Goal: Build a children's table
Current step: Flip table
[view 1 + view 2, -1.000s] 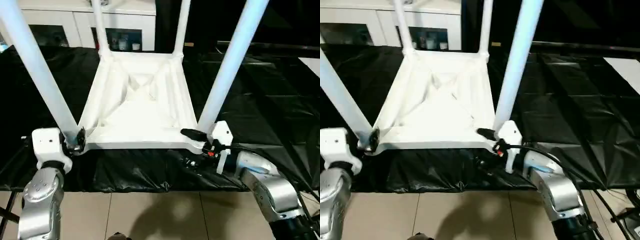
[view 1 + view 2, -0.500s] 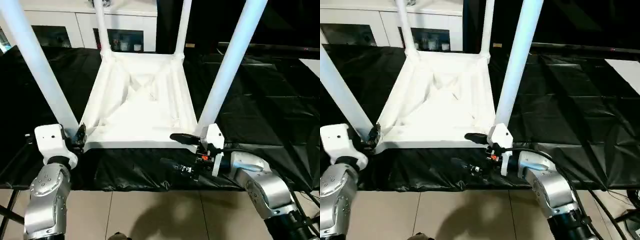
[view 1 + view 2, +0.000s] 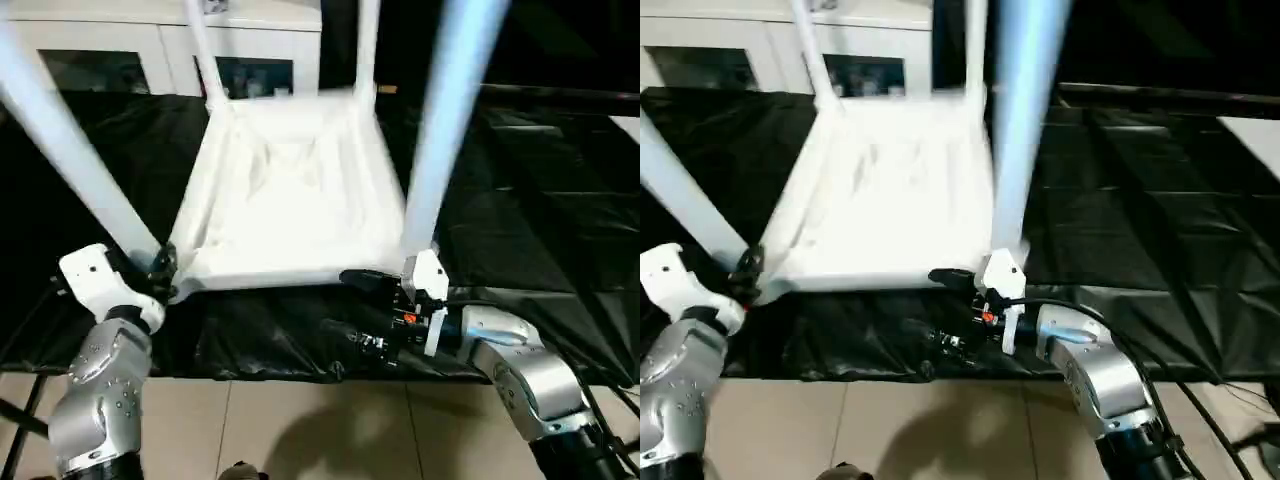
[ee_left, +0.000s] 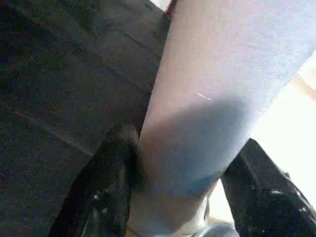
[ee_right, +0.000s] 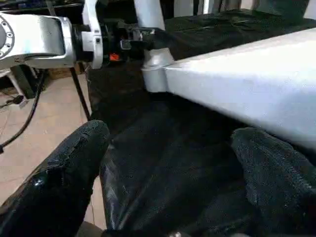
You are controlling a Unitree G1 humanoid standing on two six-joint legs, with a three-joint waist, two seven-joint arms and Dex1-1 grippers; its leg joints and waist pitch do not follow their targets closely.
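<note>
The children's table lies upside down on a black sheet, its ribbed tabletop (image 3: 290, 200) facing up and four white legs rising from the corner sockets. My left gripper (image 3: 160, 270) is shut on the near-left leg (image 3: 70, 150) just above its socket; the left wrist view has that leg (image 4: 212, 98) clamped between the black fingers (image 4: 106, 192). My right gripper (image 3: 358, 306) stands open in front of the near edge, beside the near-right leg (image 3: 440, 110), holding nothing. In the right wrist view its fingers (image 5: 64, 173) frame the tabletop's edge (image 5: 247, 84).
The black sheet (image 3: 520, 200) covers the work surface, whose front edge drops to a tiled floor (image 3: 300, 430). A white cabinet with glass doors (image 3: 150, 50) stands behind the table. A black cable (image 3: 1230, 420) trails by my right arm.
My right gripper has shifted a little by the near-right corner and its fingers have stayed spread. The table is now blurred with movement, its near legs leaning differently. The left gripper has kept its hold.
</note>
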